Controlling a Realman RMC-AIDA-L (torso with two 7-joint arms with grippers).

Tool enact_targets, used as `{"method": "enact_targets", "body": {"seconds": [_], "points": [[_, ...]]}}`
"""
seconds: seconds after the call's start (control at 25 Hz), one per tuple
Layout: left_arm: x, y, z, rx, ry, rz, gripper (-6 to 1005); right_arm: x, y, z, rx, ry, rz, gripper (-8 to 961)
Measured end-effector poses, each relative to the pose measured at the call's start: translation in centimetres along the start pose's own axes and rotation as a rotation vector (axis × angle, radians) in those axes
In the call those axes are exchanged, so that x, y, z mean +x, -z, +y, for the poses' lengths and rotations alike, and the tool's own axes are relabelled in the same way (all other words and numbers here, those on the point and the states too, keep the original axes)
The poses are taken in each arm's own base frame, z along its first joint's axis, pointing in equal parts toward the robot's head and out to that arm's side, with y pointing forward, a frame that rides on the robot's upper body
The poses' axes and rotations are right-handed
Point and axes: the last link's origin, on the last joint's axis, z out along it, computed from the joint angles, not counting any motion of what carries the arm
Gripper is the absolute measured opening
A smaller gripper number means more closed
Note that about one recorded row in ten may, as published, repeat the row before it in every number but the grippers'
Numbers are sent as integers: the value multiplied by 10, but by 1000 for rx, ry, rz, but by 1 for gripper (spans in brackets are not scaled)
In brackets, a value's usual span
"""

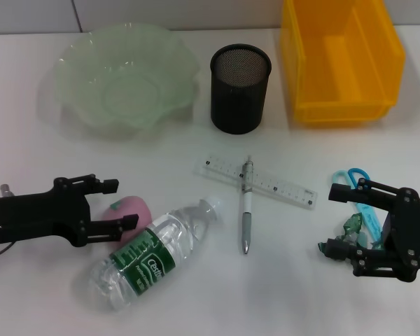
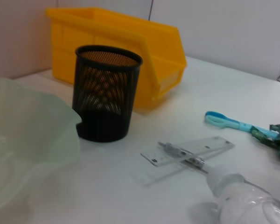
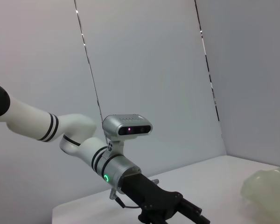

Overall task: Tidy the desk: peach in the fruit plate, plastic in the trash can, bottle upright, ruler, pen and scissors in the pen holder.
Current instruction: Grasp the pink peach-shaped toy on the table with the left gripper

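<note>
Peach point(image 1: 131, 212) lower left of head view, touching the bottle point(image 1: 150, 254), whose cap points upper right. Left hand point(image 1: 119, 204) open, one finger over peach (left wrist view misses it). Right hand point(image 1: 327, 218) open.

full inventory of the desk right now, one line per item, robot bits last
fruit plate: 1, pale green, far left
pen holder: 1, black mesh, far centre, upright
bin: 1, yellow, far right
ruler: 1, clear, centre
pen: 1, silver and white, lying across the ruler
bottle: 1, clear with green label, lying near left
peach: 1, pink, under one of the left gripper's fingers
scissors: 1, light blue, right
plastic: 1, green wrapper, right
left gripper: open, one finger over the peach
right gripper: open, over the scissors
</note>
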Motion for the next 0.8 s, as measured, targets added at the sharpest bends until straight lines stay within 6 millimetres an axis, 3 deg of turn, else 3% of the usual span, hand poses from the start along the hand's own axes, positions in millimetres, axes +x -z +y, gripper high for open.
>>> {"method": "enact_targets", "body": {"seconds": [0.32,0.8], "points": [[2,-8,2,-43,-4,-52,754,-1,0,-1,-1,3,1,835],[4,-11,-3,-27,-40,-81,492,-1,-1,-1,-1,2,0,835]]}}
